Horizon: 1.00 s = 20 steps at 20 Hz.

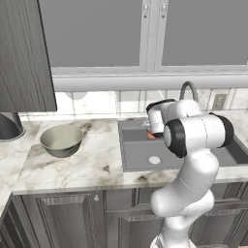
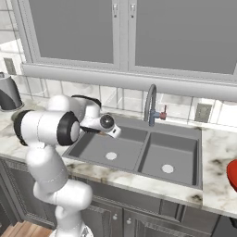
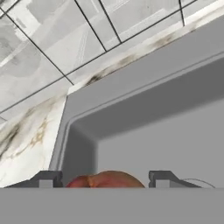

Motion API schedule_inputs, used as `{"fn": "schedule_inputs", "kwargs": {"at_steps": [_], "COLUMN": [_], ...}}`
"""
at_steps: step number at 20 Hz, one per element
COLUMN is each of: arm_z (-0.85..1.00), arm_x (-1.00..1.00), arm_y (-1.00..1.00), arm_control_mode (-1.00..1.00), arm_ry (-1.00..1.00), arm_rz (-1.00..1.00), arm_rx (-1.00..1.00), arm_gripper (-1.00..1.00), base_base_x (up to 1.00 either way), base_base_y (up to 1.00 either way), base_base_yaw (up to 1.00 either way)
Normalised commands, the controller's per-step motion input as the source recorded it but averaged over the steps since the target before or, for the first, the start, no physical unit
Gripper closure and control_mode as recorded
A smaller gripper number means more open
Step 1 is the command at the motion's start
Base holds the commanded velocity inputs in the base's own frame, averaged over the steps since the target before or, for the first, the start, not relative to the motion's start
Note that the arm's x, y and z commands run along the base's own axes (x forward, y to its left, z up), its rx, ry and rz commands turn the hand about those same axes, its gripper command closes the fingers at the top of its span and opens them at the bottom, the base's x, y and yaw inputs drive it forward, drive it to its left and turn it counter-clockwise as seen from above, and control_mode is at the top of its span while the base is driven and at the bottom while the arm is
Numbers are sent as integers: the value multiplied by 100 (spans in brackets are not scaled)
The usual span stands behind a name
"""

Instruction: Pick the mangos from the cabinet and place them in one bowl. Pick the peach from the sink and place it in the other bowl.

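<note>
peach [image 3: 106,179] between tool [image 3: 104,178] fingertips, over sink [image 3: 144,144] basin

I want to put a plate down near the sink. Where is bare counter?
Bare marble lies between the grey-green bowl and the sink, and between the sink's right rim and the red bowl. The sink's left basin is crowded: gripper around the peach.
</note>
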Motion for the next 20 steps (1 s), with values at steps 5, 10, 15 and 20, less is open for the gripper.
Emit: {"fn": "schedule_inputs", "kwargs": {"at_steps": [5, 10, 15, 20], "arm_z": [82, 78, 28, 0], "arm_x": [0, 0, 0, 0], "arm_y": [17, 23, 51, 68], "arm_control_mode": [-100, -100, -100, -100], "arm_ry": [0, 0, 0, 2], "arm_rz": [0, 1, 4, 9], "arm_rx": [16, 13, 9, 3], "arm_gripper": [100, 100, 100, 100], "base_base_x": [0, 0, 0, 0], "base_base_y": [0, 0, 0, 0], "base_base_yaw": [0, 0, 0, 0]}}
